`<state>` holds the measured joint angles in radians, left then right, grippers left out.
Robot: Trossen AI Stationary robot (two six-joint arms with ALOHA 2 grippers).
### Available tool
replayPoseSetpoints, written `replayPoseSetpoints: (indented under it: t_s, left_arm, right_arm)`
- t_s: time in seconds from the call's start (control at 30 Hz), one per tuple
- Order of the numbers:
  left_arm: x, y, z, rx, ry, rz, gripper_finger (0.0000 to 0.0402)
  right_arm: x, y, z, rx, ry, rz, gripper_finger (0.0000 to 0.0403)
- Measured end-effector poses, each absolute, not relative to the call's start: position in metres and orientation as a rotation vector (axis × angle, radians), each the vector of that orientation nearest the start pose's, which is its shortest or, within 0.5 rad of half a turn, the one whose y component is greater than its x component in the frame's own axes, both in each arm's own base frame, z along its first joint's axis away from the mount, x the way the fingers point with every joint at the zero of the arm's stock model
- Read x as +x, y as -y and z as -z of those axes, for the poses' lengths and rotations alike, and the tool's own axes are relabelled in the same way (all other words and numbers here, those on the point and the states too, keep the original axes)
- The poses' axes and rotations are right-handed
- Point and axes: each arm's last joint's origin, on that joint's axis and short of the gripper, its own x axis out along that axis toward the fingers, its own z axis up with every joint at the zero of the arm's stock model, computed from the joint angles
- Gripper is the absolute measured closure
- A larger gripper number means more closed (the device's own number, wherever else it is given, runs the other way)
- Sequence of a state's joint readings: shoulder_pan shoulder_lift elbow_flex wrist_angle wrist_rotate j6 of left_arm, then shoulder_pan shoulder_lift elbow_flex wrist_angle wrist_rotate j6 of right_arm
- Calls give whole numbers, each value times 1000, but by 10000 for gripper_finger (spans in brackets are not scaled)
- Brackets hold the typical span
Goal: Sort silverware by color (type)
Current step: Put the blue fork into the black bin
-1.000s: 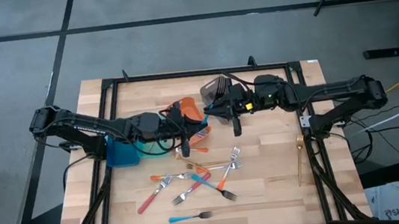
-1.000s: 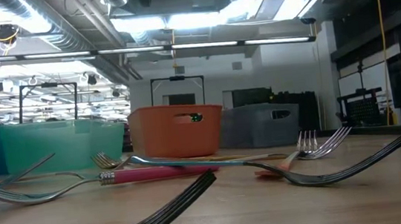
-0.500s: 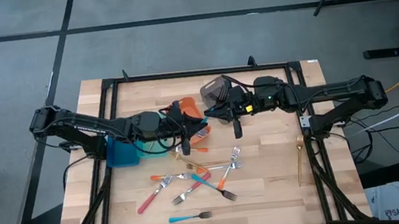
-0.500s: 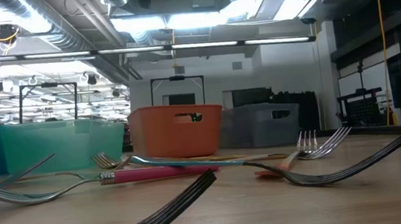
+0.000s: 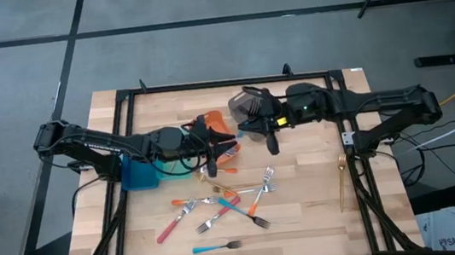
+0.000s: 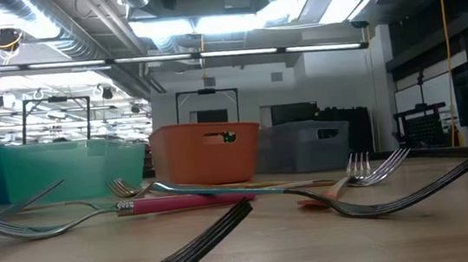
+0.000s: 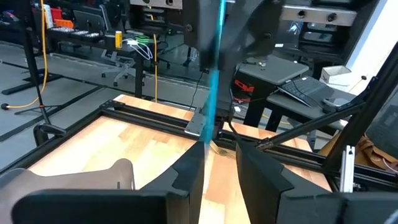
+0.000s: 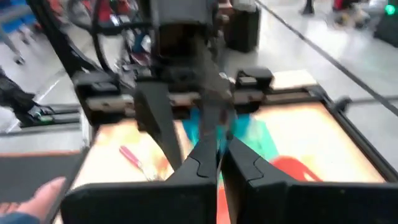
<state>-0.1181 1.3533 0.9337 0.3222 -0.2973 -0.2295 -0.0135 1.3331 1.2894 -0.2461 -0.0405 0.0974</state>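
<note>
Silverware (image 5: pixel 224 207) heaped mid-table; orange bin (image 6: pixel 206 154), grey bin (image 6: pixel 310 145) behind.

We find no text, label, brand, number or sign that can be read in any of the views, except for some partly readable lettering on the white box at the lower right of the high view. Nothing legible stands on the worktop (image 5: pixel 303 187), on the bins or on the arms, and whatever marks the equipment in the room behind may carry are too small and blurred for us to make out.
</note>
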Motion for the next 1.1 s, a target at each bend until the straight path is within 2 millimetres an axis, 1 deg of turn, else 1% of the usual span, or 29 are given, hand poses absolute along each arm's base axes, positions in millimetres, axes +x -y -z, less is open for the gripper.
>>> replayPoseSetpoints:
  t_s: [0.27, 0.33, 0.47, 0.6, 0.7, 0.8, 0.9, 1.1]
  left_arm:
    - [305, 28, -307, -208, -75, -188, 314]
    - [305, 28, -307, -208, -75, -188, 314]
    - [305, 28, -307, -207, -76, -188, 314]
    - [305, 28, -305, -204, -91, -190, 314]
    - [304, 28, -302, -196, -122, -194, 314]
    - [304, 28, -300, -191, -148, -198, 314]
    - [304, 27, -298, -187, -164, -199, 314]
    - [304, 27, -297, -184, -178, -201, 314]
  right_arm:
    - [285, 6, -389, 82, -477, 108, 403]
    - [281, 11, -388, 77, -525, 150, 403]
    - [273, 28, -382, 87, -634, 233, 403]
    - [266, 55, -370, 130, -748, 332, 403]
    - [263, 79, -358, 172, -841, 409, 403]
    - [266, 103, -343, 249, -911, 427, 403]
    - [273, 124, -326, 340, -959, 381, 403]
    - [287, 151, -282, 585, -1086, 202, 403]
